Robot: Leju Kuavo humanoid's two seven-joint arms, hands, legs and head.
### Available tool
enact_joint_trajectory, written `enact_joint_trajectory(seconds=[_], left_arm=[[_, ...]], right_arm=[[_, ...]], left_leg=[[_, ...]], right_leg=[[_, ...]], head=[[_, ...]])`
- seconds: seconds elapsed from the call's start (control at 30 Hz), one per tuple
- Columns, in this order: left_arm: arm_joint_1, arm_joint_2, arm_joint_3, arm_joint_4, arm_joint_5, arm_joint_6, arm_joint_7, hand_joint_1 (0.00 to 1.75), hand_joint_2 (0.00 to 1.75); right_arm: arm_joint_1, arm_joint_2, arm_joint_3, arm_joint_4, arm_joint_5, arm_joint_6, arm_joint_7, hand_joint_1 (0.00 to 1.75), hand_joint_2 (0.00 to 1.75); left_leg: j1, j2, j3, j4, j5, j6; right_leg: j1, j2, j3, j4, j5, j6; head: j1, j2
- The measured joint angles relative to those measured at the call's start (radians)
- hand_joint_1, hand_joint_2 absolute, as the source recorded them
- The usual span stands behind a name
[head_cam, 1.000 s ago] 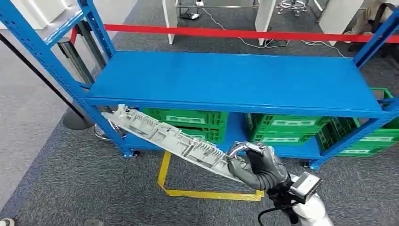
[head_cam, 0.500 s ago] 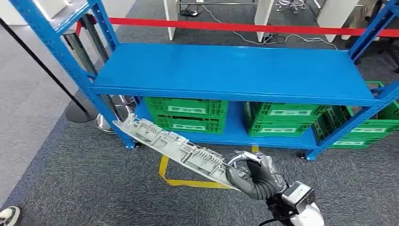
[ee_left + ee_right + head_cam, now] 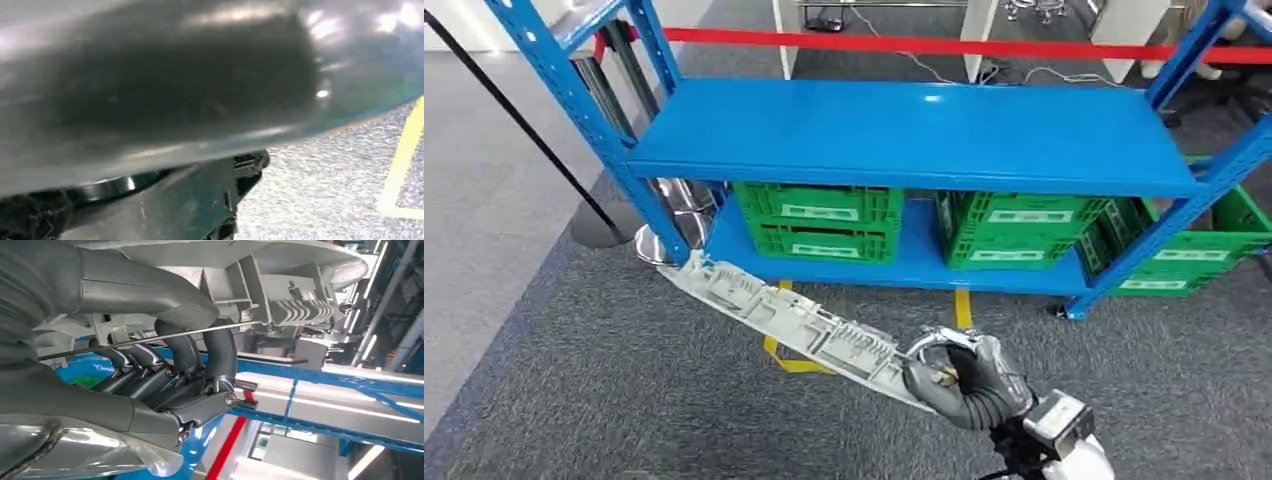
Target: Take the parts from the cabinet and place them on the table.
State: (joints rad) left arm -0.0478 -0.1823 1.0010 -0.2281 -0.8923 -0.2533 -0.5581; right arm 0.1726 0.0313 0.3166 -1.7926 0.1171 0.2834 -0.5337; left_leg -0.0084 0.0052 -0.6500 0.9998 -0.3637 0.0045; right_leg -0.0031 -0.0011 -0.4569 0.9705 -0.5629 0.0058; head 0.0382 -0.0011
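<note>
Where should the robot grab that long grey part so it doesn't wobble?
Probably nearer the middle of the long grey part, coming from its long edge. It is slim and stretches far out to one side, and the right hand holds it only at one end, so the free end hangs out unsupported. The ribbed face gives fingers ridges to catch.

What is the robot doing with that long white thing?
The robot's right hand holds one end of a long grey-white plastic part, and the rest sticks out over the carpet. In front stands a blue cabinet with green crates on its bottom shelf. The part is out of the cabinet but not yet set down on any table. The left wrist view is too blurred to tell what the left hand is doing.
</note>
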Motion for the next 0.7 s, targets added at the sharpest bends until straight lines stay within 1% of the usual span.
enact_joint_trajectory(seconds=[0.03,0.07,0.1,0.13,0.17,0.2,0.23,0.27,0.3,0.33,0.37,0.4,0.43,0.47,0.5,0.53,0.57,0.6,0.63,0.67,0.7], left_arm=[[-0.001,0.001,0.000,0.000,0.000,0.000,-0.002,0.00,0.00],[-0.001,0.001,0.000,0.000,0.000,-0.001,-0.003,0.00,0.00],[-0.001,0.000,0.000,0.000,0.000,-0.001,-0.004,0.00,0.00],[-0.002,0.000,0.000,0.000,0.002,0.000,-0.006,0.00,0.00],[-0.004,0.000,0.001,0.000,0.003,0.003,-0.011,0.00,0.00],[-0.006,0.000,0.003,0.000,0.005,0.006,-0.013,0.00,0.00],[-0.008,0.000,0.005,0.000,0.009,0.010,-0.014,0.00,0.00],[-0.009,0.000,0.008,0.000,0.016,0.015,-0.015,0.00,0.00],[-0.009,0.001,0.011,0.000,0.024,0.016,-0.017,0.00,0.00],[-0.010,0.002,0.015,0.000,0.029,0.017,-0.019,0.00,0.00],[-0.013,0.003,0.021,0.000,0.040,0.021,-0.019,0.00,0.00],[-0.017,0.003,0.031,0.000,0.051,0.027,-0.018,0.00,0.00],[-0.022,0.001,0.040,0.000,0.059,0.039,-0.011,0.00,0.00],[-0.024,-0.001,0.046,0.000,0.059,0.046,-0.004,0.00,0.00],[-0.023,-0.001,0.053,0.000,0.059,0.055,0.004,0.00,0.00],[-0.022,-0.003,0.057,0.000,0.058,0.061,0.011,0.00,0.00],[-0.023,-0.003,0.060,0.000,0.056,0.065,0.013,0.00,0.00],[-0.024,-0.004,0.061,0.000,0.055,0.068,0.013,0.00,0.00],[-0.025,-0.005,0.064,0.000,0.053,0.070,0.013,0.00,0.00],[-0.024,-0.006,0.066,0.000,0.049,0.072,0.012,0.00,0.00],[-0.024,-0.006,0.067,0.000,0.045,0.073,0.010,0.00,0.00]], right_arm=[[-0.005,0.000,0.002,0.000,0.000,0.002,0.002,1.75,1.75],[-0.012,0.001,0.002,0.000,0.001,0.003,0.005,1.75,1.75],[-0.020,0.003,0.004,0.000,0.004,0.003,0.008,1.75,1.75],[-0.030,0.006,0.007,0.000,0.015,-0.002,0.011,1.75,1.75],[-0.039,0.009,0.013,0.001,0.039,-0.017,0.015,1.75,1.75],[-0.047,0.014,0.017,0.002,0.057,-0.032,0.018,1.75,1.75],[-0.053,0.020,0.021,0.003,0.072,-0.046,0.021,1.75,1.75],[-0.057,0.024,0.027,0.006,0.084,-0.059,0.024,1.75,1.75],[-0.062,0.029,0.031,0.006,0.092,-0.069,0.027,1.75,1.75],[-0.067,0.033,0.036,0.006,0.107,-0.084,0.032,1.75,1.75],[-0.071,0.038,0.043,0.006,0.137,-0.111,0.047,1.75,1.75],[-0.073,0.044,0.048,0.006,0.173,-0.145,0.064,1.75,1.75],[-0.073,0.053,0.053,0.006,0.200,-0.181,0.077,1.75,1.75],[-0.073,0.058,0.058,0.007,0.213,-0.197,0.080,1.75,1.75],[-0.073,0.062,0.061,0.007,0.224,-0.209,0.078,1.75,1.75],[-0.074,0.064,0.062,0.008,0.232,-0.220,0.073,1.75,1.75],[-0.076,0.066,0.062,0.008,0.235,-0.229,0.066,1.75,1.75],[-0.080,0.066,0.064,0.009,0.236,-0.233,0.059,1.75,1.75],[-0.083,0.068,0.067,0.009,0.238,-0.240,0.054,1.75,1.75],[-0.083,0.069,0.068,0.010,0.239,-0.247,0.053,1.75,1.75],[-0.083,0.071,0.068,0.011,0.236,-0.250,0.054,1.75,1.75]], left_leg=[[0.005,-0.002,-0.004,0.005,-0.013,-0.006],[0.006,-0.003,-0.016,0.032,-0.070,-0.016],[0.008,-0.002,-0.030,0.090,-0.134,-0.022],[0.010,-0.002,-0.047,0.169,-0.195,-0.028],[0.012,-0.002,-0.061,0.244,-0.232,-0.031],[0.012,-0.002,-0.065,0.299,-0.244,-0.033],[0.012,-0.003,-0.052,0.311,-0.226,-0.032],[0.012,-0.003,-0.015,0.275,-0.195,-0.030],[0.012,-0.003,0.040,0.199,-0.163,-0.025],[0.012,-0.003,0.103,0.106,-0.143,-0.018],[0.009,-0.004,0.159,0.021,-0.151,-0.009],[0.006,-0.004,0.185,-0.028,-0.164,-0.003],[0.004,-0.004,0.176,-0.027,-0.162,-0.001],[0.001,-0.004,0.170,-0.027,-0.159,0.004],[-0.002,-0.004,0.168,-0.028,-0.153,0.012],[0.008,-0.002,0.167,-0.042,-0.139,0.022],[0.007,0.001,0.162,-0.043,-0.132,0.027],[0.007,0.001,0.153,-0.042,-0.126,0.035],[0.007,0.002,0.144,-0.040,-0.120,0.035],[0.006,0.003,0.136,-0.039,-0.115,0.036],[0.005,0.003,0.128,-0.037,-0.110,0.035]], right_leg=[[-0.006,-0.004,-0.008,-0.002,0.012,-0.010],[-0.006,-0.005,-0.021,-0.002,0.024,-0.020],[-0.005,-0.006,-0.032,-0.002,0.034,-0.024],[-0.005,-0.006,-0.042,-0.001,0.045,-0.025],[-0.004,-0.006,-0.049,0.000,0.056,-0.026],[-0.003,-0.006,-0.064,0.003,0.068,-0.025],[-0.002,-0.006,-0.081,0.008,0.078,-0.024],[-0.001,-0.006,-0.099,0.014,0.086,-0.023],[0.000,-0.006,-0.113,0.019,0.093,-0.022],[0.001,-0.004,-0.123,0.021,0.097,-0.021],[0.001,-0.004,-0.129,0.023,0.102,-0.017],[0.006,-0.004,-0.136,0.026,0.108,-0.012],[0.004,-0.007,-0.138,0.025,0.116,-0.003],[0.001,-0.008,-0.141,0.025,0.121,0.002],[0.000,-0.008,-0.142,0.022,0.127,0.009],[0.001,-0.007,-0.149,0.027,0.125,0.014],[-0.001,-0.004,-0.166,0.046,0.101,0.018],[-0.001,-0.002,-0.187,0.101,0.056,0.021],[-0.003,-0.002,-0.222,0.191,0.006,0.024],[-0.003,-0.002,-0.251,0.274,-0.032,0.027],[-0.003,-0.002,-0.272,0.336,-0.054,0.029]], head=[[0.000,0.000],[-0.002,0.000],[-0.006,0.000],[-0.005,0.000],[-0.006,0.000],[-0.005,0.000],[-0.006,0.000],[-0.005,0.000],[-0.006,0.000],[-0.005,0.000],[-0.005,0.000],[-0.005,0.000],[-0.004,0.000],[-0.006,0.000],[-0.003,0.000],[-0.006,0.000],[-0.003,0.000],[0.000,0.000],[0.002,0.000],[0.000,0.000],[0.002,0.000]])
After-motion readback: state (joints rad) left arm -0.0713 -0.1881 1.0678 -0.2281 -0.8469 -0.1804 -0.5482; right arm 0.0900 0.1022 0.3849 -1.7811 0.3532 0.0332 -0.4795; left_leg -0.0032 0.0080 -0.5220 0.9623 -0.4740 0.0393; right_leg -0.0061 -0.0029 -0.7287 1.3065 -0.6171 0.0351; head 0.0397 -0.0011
